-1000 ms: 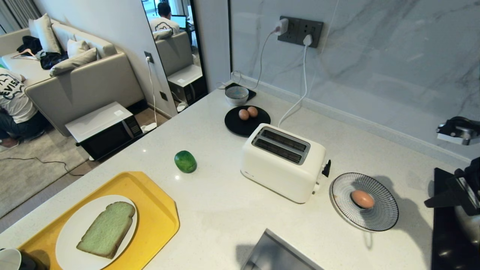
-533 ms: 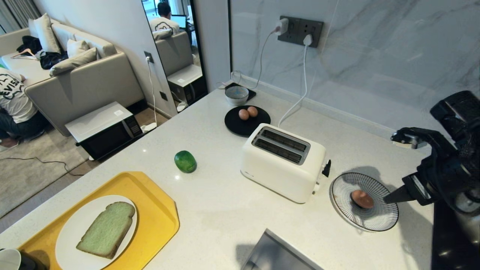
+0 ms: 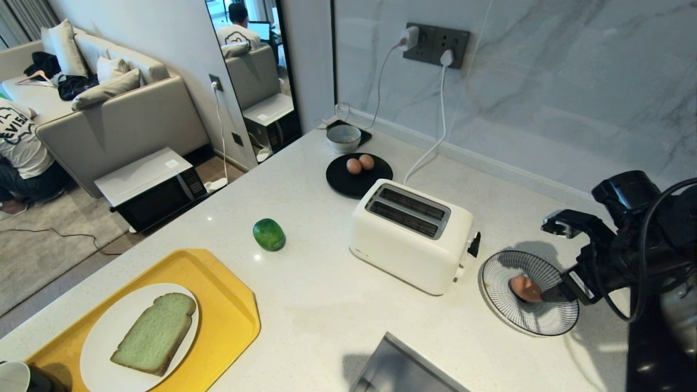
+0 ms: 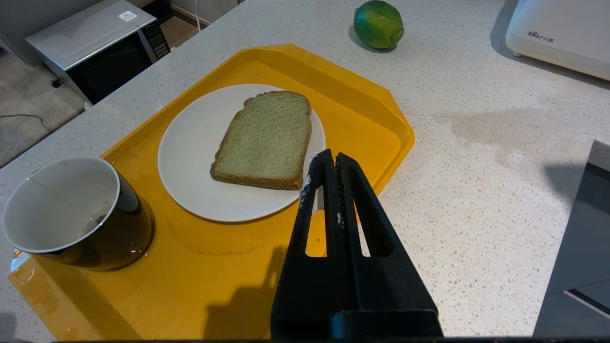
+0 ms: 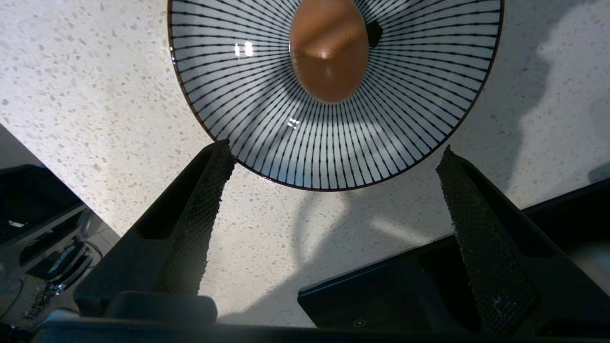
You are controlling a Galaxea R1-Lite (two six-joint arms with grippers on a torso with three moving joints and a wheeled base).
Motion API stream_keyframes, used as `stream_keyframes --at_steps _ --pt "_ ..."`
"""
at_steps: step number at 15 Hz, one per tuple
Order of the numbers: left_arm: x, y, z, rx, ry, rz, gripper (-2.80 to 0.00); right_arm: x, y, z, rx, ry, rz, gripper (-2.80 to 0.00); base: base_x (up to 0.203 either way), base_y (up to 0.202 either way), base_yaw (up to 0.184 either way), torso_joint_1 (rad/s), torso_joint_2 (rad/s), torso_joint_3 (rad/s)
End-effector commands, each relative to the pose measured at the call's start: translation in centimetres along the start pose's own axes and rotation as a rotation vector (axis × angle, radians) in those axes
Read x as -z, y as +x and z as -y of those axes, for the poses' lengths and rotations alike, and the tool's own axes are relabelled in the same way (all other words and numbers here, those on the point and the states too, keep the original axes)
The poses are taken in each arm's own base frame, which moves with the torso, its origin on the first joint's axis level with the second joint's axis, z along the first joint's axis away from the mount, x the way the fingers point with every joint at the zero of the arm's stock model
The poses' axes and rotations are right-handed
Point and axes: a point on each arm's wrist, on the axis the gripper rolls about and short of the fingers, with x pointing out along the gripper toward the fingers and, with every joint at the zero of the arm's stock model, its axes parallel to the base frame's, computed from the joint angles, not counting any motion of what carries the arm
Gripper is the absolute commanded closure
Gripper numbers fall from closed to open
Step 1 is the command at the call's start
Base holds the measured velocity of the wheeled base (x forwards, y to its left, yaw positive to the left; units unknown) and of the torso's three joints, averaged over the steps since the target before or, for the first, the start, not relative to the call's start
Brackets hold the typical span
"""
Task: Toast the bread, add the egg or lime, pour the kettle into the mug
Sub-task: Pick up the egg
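The pale green bread [image 3: 155, 332] [image 4: 264, 138] lies flat on a white plate [image 4: 190, 157] in a yellow tray [image 3: 228, 305]. One egg [image 3: 524, 287] [image 5: 328, 52] rests in a striped bowl [image 3: 493, 272] right of the toaster [image 3: 411, 234]. My right gripper [image 3: 547, 261] [image 5: 333, 151] is open and empty, its tips at the bowl's near rim, just short of that egg. The lime [image 3: 269, 234] lies on the counter left of the toaster. The black mug [image 4: 71, 214] stands on the tray. My left gripper [image 4: 331, 155] hangs shut and empty over the tray. The kettle is partly in view.
Two more eggs lie on a black plate [image 3: 340, 182] behind the toaster, beside a small bowl [image 3: 343, 138]. A black hob [image 3: 648, 359] with the shiny rounded kettle on it fills the right edge. A grey panel [image 3: 403, 370] juts in at the front. People sit beyond the counter.
My right arm has swung in from the right edge and come down to the striped bowl, and its jaws have opened wide. The left arm and the objects have not moved.
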Motion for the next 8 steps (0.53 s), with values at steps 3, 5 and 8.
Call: stream_keyframes --at_steps 3,5,8 --pt "0.0 0.0 0.0 0.000 0.000 -0.001 0.00 -0.3 1.9 0.2 -0.017 -0.003 -0.031 -2.80 0.000 0.000 0.000 0.000 0.00 0.000" --pt "0.0 0.0 0.0 0.000 0.000 -0.001 0.00 -0.6 2.8 0.2 -0.016 -0.004 -0.024 -2.80 0.000 0.000 0.000 0.000 0.00 0.000" --pt "0.0 0.0 0.0 0.000 0.000 0.000 0.00 -0.7 4.1 0.3 -0.016 -0.008 -0.031 -2.80 0.000 0.000 0.000 0.000 0.00 0.000"
